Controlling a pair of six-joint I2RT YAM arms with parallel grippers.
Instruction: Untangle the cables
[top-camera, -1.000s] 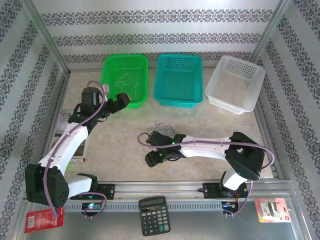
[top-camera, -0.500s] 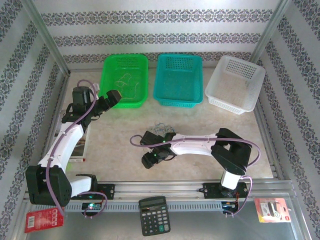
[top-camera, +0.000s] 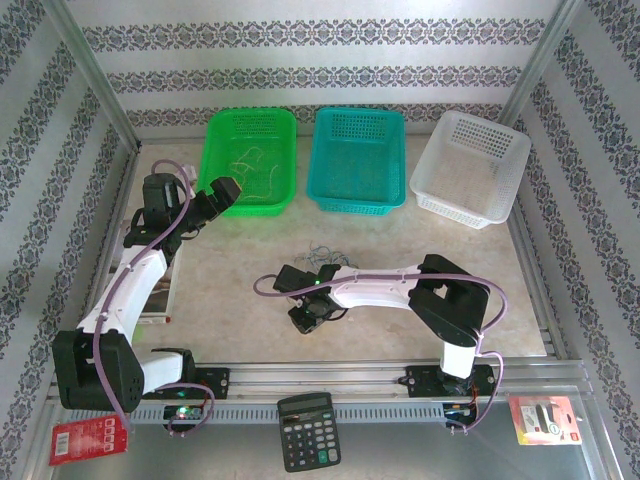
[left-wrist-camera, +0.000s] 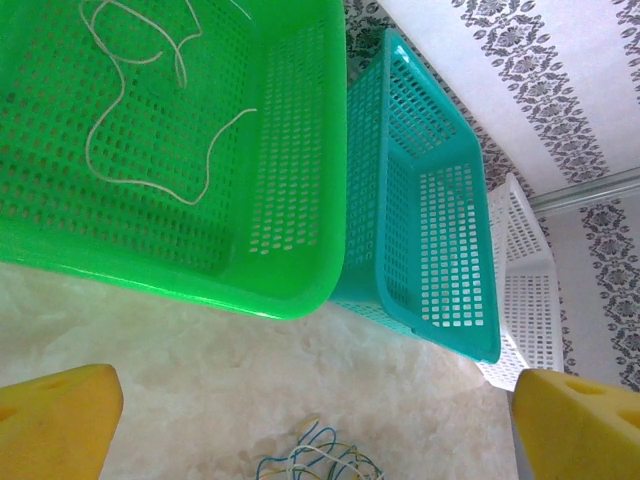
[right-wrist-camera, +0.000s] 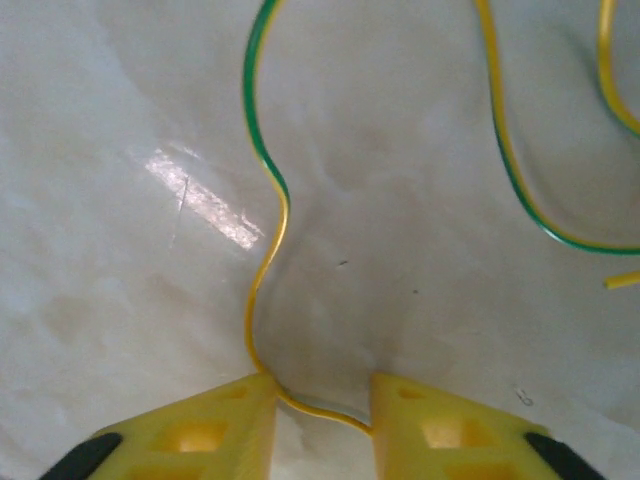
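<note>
Down on the tabletop (top-camera: 230, 290), the right tool (right-wrist-camera: 320, 412) stands over one yellow-green cable (right-wrist-camera: 248, 90), its jaws narrowed but with a gap showing, not yet clenched. That cable runs away from the tool, then bends and crosses the gap from pad to pad, along the closing line. The heap of cables (top-camera: 325, 250) lies just beyond, nearer this arm. The left tool (top-camera: 225, 192) hangs released, wide, by the green basket (top-camera: 212, 140), where one pale cable (left-wrist-camera: 150, 184) lies.
</note>
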